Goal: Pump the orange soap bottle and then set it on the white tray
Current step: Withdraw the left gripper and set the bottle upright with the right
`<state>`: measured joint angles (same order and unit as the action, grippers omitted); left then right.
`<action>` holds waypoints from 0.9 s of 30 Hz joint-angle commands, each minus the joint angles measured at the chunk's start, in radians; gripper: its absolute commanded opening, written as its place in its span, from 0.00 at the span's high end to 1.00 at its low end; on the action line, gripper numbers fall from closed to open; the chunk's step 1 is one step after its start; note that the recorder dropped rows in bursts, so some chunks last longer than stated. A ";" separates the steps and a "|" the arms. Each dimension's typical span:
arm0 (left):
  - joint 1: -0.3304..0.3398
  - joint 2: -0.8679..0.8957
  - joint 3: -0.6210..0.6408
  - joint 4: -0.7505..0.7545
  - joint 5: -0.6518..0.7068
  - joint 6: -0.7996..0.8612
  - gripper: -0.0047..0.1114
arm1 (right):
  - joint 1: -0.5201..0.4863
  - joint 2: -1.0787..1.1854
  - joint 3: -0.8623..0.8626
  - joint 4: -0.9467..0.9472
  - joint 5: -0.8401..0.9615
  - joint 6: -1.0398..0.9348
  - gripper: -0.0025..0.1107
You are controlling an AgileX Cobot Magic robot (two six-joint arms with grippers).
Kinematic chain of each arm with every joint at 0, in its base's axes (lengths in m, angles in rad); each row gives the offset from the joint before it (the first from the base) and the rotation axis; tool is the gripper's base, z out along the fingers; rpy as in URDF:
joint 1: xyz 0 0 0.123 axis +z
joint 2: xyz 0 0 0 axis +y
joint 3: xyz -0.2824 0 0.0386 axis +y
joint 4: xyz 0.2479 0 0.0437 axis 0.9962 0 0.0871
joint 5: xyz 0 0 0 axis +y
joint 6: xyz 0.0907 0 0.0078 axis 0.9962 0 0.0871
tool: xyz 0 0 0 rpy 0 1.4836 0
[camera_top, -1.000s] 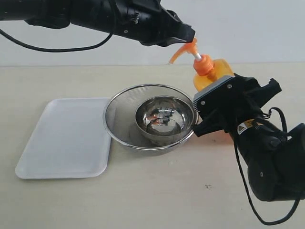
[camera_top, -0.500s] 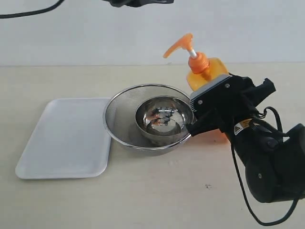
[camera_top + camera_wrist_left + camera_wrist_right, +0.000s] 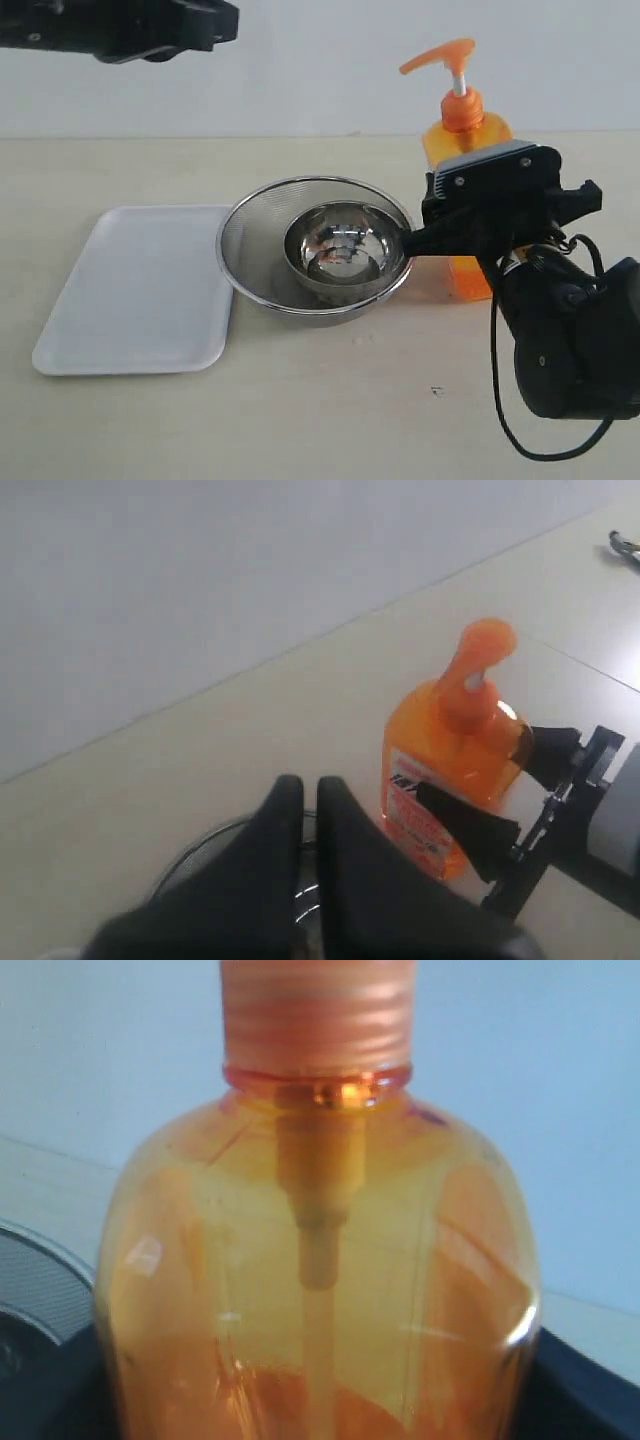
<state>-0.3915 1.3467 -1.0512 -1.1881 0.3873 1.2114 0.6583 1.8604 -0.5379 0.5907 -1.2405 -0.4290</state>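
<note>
I see the orange soap bottle [image 3: 465,135] standing upright at the right of the table [image 3: 330,420], its pump head raised on the white stem. The right gripper [image 3: 462,238] grasps the bottle's upper body, one finger on each broad side. I cannot tell whether the base rests on the table. The left gripper [image 3: 308,790] hangs high over the far left, fingers pressed together and holding nothing. The mesh strainer [image 3: 250,240], with a steel bowl [image 3: 345,250] in it, sits between the bottle and the white tray [image 3: 140,290]; its right rim is just beside the bottle, and its left rim meets the tray's right edge. Open tabletop runs along the near side of all three.
</note>
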 commanded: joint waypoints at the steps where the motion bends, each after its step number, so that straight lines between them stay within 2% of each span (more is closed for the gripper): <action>1: 0.003 -0.154 0.145 -0.177 -0.097 0.142 0.92 | 0.001 -0.002 0.000 0.029 0.019 0.062 0.98; 7: 0.003 -0.393 0.346 -0.398 -0.184 0.338 0.92 | 0.001 -0.002 0.000 0.055 0.021 0.113 0.98; 15: 0.003 -0.704 0.579 -0.556 -0.377 0.348 0.92 | 0.001 -0.002 0.000 0.074 0.049 0.167 0.98; 18: 0.003 -0.860 0.690 -0.556 -0.404 0.337 0.92 | 0.001 -0.002 0.000 0.140 0.070 0.169 0.98; 20: 0.003 -0.928 0.756 -0.556 -0.471 0.326 0.92 | 0.001 -0.002 0.000 0.143 0.097 0.179 0.98; 27: 0.003 -1.095 0.916 -0.556 -0.497 0.276 0.92 | 0.001 -0.002 0.000 0.098 0.162 0.211 0.98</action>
<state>-0.3898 0.2983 -0.1723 -1.7334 -0.0998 1.5041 0.6583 1.8525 -0.5400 0.7090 -1.1976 -0.2388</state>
